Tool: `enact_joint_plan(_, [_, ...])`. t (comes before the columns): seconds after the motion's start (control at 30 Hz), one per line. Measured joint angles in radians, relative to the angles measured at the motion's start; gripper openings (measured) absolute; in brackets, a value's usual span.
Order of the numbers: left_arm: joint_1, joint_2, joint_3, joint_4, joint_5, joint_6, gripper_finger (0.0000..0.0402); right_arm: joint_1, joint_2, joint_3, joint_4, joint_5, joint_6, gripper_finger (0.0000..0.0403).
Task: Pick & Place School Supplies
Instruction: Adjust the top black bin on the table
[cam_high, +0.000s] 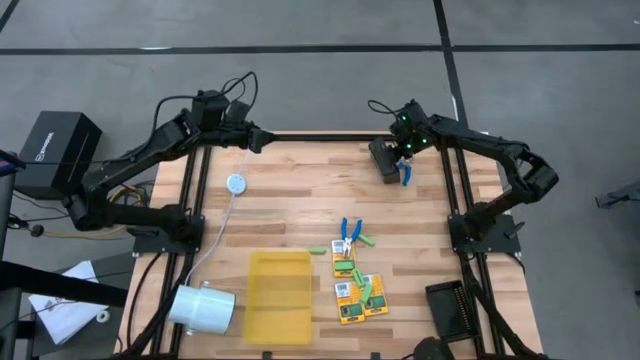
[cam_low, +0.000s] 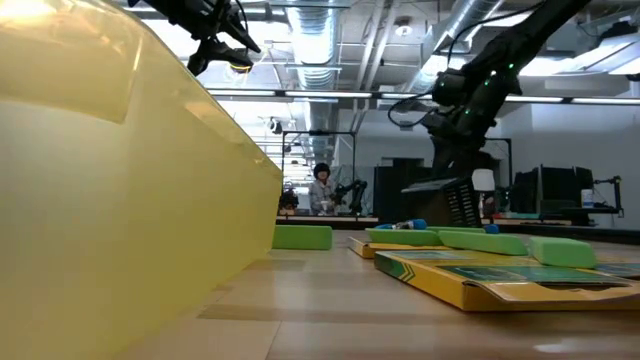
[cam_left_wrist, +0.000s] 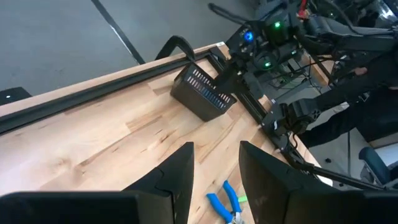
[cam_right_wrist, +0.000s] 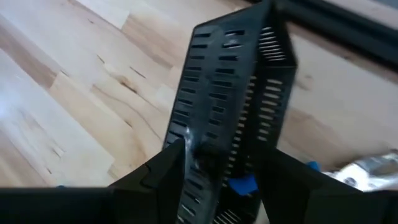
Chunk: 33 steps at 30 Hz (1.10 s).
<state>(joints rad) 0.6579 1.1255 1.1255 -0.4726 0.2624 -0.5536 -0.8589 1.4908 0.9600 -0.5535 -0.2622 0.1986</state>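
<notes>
scissors on the table: we see one blue-handled pair (cam_high: 349, 231) lying flat near the table's middle, beside the crayon boxes.
second blue-handled tool (cam_high: 405, 174): we see it at the far right of the table, partly hidden; we cannot tell its pose.
green sticks (cam_high: 367, 241): short, bright green, lying flat and scattered among the boxes; one (cam_high: 317, 250) lies a little apart, toward the left.
crayon boxes (cam_high: 350, 299): we count about four, yellow and green, lying flat and clustered close together right of centre, near the front.

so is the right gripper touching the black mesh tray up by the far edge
Not yet touching. In the right wrist view the right gripper has its fingers either side of the black mesh tray's wall, not yet pressed against it.
</notes>
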Motion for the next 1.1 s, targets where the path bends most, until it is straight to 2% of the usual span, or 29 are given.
enact_joint_plan(0.2, [0.000,0.000,0.000,0.001,0.017,-0.005,0.0121,0.001,0.042,0.000,0.086,-0.057,0.031,0.0150])
enact_joint_plan(0.27, [0.000,0.000,0.000,0.001,0.018,-0.007,0.0121,0.001,0.046,0.000,0.104,-0.071,0.035,0.0120])
enact_joint_plan(0.4, [0.000,0.000,0.000,0.002,0.019,-0.012,0.0121,-0.006,0.049,0.000,0.117,-0.113,0.031,0.0025])
enact_joint_plan(0.43, [0.000,0.000,0.000,0.002,0.019,-0.012,0.0121,-0.007,0.049,0.000,0.121,-0.117,0.026,0.0014])
enact_joint_plan(0.9, [0.000,0.001,0.000,0.003,0.017,-0.001,0.0121,0.027,0.050,0.000,0.099,-0.122,0.031,0.0003])
enact_joint_plan(1.1, [0.000,0.001,0.000,0.005,-0.003,0.031,0.0121,0.099,0.129,0.001,0.100,-0.079,0.043,0.0002])
